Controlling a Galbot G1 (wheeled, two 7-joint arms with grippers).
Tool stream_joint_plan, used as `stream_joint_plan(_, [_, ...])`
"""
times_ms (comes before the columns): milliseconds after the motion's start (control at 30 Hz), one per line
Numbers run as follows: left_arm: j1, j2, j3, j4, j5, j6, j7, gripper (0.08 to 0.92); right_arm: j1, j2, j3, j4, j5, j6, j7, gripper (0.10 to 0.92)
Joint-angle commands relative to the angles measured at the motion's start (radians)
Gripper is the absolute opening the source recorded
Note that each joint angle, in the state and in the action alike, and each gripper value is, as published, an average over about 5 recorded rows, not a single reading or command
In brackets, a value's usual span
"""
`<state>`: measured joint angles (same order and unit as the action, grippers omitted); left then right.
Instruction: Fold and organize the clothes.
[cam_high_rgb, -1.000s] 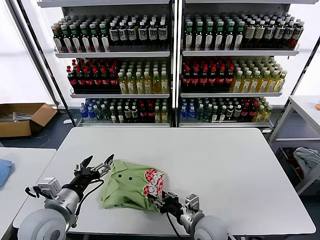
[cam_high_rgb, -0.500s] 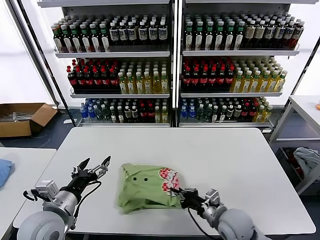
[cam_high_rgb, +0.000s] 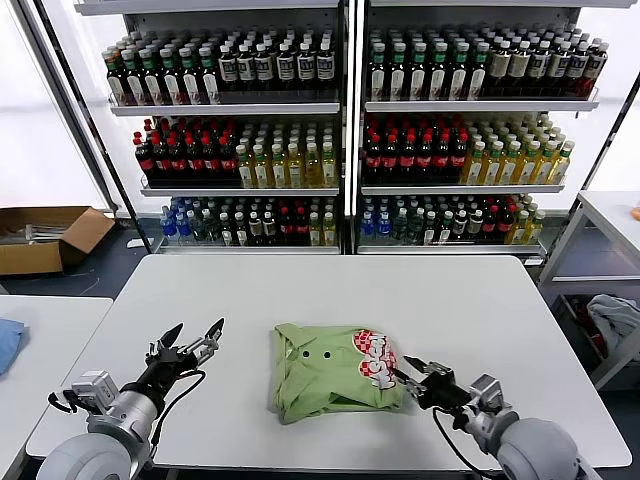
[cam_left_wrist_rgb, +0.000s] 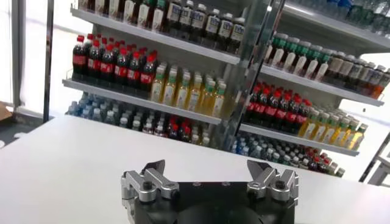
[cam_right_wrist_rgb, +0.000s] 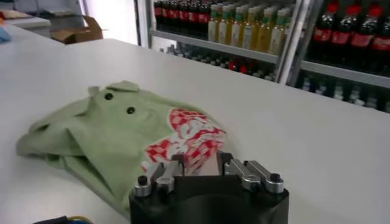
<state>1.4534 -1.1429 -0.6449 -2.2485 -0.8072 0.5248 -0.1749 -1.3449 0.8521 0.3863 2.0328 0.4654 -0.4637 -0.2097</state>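
The clothes are one light green shirt (cam_high_rgb: 330, 375), folded into a rough square at the table's front middle. Its two dark buttons face up and its red-and-white graphic (cam_high_rgb: 375, 358) lies at the right edge. My right gripper (cam_high_rgb: 412, 373) sits low at that right edge, open. In the right wrist view the shirt (cam_right_wrist_rgb: 109, 131) spreads ahead of the right gripper (cam_right_wrist_rgb: 201, 159), and the printed edge reaches in between the parted jaws without being pinched. My left gripper (cam_high_rgb: 186, 341) hovers open to the left of the shirt, apart from it. The left wrist view shows the left gripper (cam_left_wrist_rgb: 207, 168) holding nothing.
The white table (cam_high_rgb: 440, 300) stretches wide behind the shirt. Shelves of bottles (cam_high_rgb: 340, 130) stand behind it. A blue cloth (cam_high_rgb: 8, 342) lies on a side table at far left, a cardboard box (cam_high_rgb: 45, 235) on the floor, a grey-white cloth bundle (cam_high_rgb: 612, 322) at far right.
The right gripper dragged the shirt to the right along the table, shut on its printed edge, then opened. The left gripper stayed open and hardly moved.
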Motion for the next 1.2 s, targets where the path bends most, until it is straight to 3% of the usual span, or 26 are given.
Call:
stream_joint_plan(33, [0.029, -0.009, 0.003, -0.006, 0.002, -0.005, 0.004, 0.823, -0.098, -0.012, 0.157, 0.078, 0.025, 0.023, 0.008, 0.491])
stream_joint_plan(233, [0.034, -0.022, 0.015, -0.021, 0.012, -0.004, 0.003, 0.823, 0.053, 0.099, -0.064, 0.106, 0.022, 0.044, 0.085, 0.664])
stream_joint_plan(433, [0.059, -0.045, 0.013, -0.045, 0.027, -0.004, 0.003, 0.823, 0.197, 0.252, -0.276, -0.015, -0.013, 0.084, 0.22, 0.805])
stream_joint_plan(767, [0.083, -0.074, 0.007, -0.059, 0.046, -0.006, 0.003, 0.823, 0.25, 0.355, -0.419, -0.213, -0.149, 0.047, 0.218, 0.823])
stream_joint_plan(967, [0.098, -0.084, 0.006, -0.064, 0.052, -0.008, 0.005, 0.823, 0.163, 0.262, -0.411, -0.14, -0.222, 0.023, 0.093, 0.823])
stream_joint_plan(1200, [0.088, -0.097, 0.03, -0.063, 0.064, -0.006, 0.005, 0.823, 0.102, 0.223, -0.369, -0.095, -0.339, 0.103, 0.071, 0.823])
